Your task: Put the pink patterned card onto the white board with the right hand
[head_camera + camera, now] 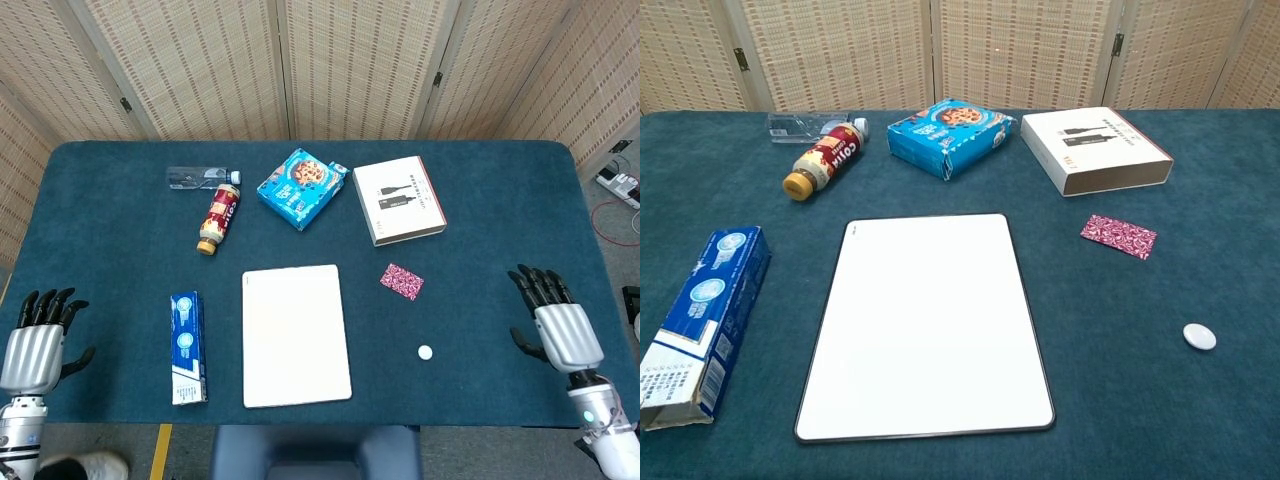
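Observation:
The pink patterned card (402, 281) (1118, 236) lies flat on the blue cloth, to the right of the white board (295, 334) (928, 326). Nothing lies on the board. In the head view my right hand (553, 323) hovers over the table's front right area, fingers apart and empty, well to the right of the card. My left hand (35, 338) stays at the front left corner, fingers spread, holding nothing. Neither hand shows in the chest view.
A small white disc (425, 352) lies between the card and my right hand. A white box (398, 199), a blue cookie box (301, 187), a brown bottle (219, 218) and a clear bottle (200, 178) line the back. A blue carton (187, 347) lies left of the board.

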`<state>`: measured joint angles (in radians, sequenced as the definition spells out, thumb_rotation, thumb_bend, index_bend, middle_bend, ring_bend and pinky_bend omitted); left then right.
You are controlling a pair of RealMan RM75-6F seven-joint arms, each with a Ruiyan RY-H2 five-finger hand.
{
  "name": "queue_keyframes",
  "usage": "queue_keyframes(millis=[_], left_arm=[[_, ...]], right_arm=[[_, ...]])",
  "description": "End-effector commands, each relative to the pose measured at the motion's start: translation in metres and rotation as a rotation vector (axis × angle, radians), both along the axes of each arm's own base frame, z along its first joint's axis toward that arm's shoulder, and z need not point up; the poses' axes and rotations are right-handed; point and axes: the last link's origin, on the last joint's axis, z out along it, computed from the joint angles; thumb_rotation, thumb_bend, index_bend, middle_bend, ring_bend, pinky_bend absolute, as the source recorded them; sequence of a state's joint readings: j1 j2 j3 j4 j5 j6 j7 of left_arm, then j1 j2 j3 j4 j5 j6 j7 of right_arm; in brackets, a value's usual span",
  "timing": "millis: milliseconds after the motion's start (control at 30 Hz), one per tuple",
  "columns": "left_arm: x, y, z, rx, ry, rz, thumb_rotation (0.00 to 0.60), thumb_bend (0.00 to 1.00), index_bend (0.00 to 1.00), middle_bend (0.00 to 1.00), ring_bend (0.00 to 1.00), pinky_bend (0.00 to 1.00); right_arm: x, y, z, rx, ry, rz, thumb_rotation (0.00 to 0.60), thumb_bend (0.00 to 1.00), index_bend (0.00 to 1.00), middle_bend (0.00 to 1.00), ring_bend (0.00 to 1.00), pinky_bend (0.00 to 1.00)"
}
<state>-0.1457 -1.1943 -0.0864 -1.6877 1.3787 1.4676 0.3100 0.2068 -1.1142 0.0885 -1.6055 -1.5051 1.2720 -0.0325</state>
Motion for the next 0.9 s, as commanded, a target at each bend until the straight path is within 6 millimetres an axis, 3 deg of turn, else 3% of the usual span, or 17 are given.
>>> queue_keyframes(millis=[33, 200, 367, 567, 900], left_arm=[[-0.001, -0.002, 0.001, 0.002, -0.001, 0.004, 0.6, 0.26, 0.28, 0.16, 0.12, 0.0], [-0.004, -0.007, 0.005, 0.011, -0.001, 0.019, 0.6, 0.26, 0.28, 0.16, 0.12, 0.0], [-0.008, -0.011, 0.007, 0.017, -0.003, 0.032, 0.6, 0.26, 0.28, 0.16, 0.12, 0.0], [-0.012, -0.012, 0.006, 0.007, -0.004, 0.042, 0.6, 0.26, 0.28, 0.16, 0.12, 0.0], [-0.014, -0.012, 0.005, 0.012, 0.001, 0.045, 0.6, 0.26, 0.28, 0.16, 0.12, 0.0]], right_arm=[[0.017, -0.035, -0.01, 0.079, 0.07, 0.072, 0.6, 0.38, 0.04, 0.08, 0.0, 0.0], [0.037, -0.066, -0.028, 0.166, 0.134, 0.13, 0.6, 0.38, 0.05, 0.08, 0.0, 0.0], [0.052, -0.083, -0.049, 0.228, 0.148, 0.118, 0.6, 0.38, 0.06, 0.09, 0.02, 0.0], [0.057, -0.095, -0.07, 0.285, 0.114, 0.046, 0.6, 0.38, 0.15, 0.11, 0.06, 0.0], [0.068, -0.127, -0.093, 0.334, 0.276, 0.162, 0.6, 0.38, 0.15, 0.11, 0.02, 0.0]])
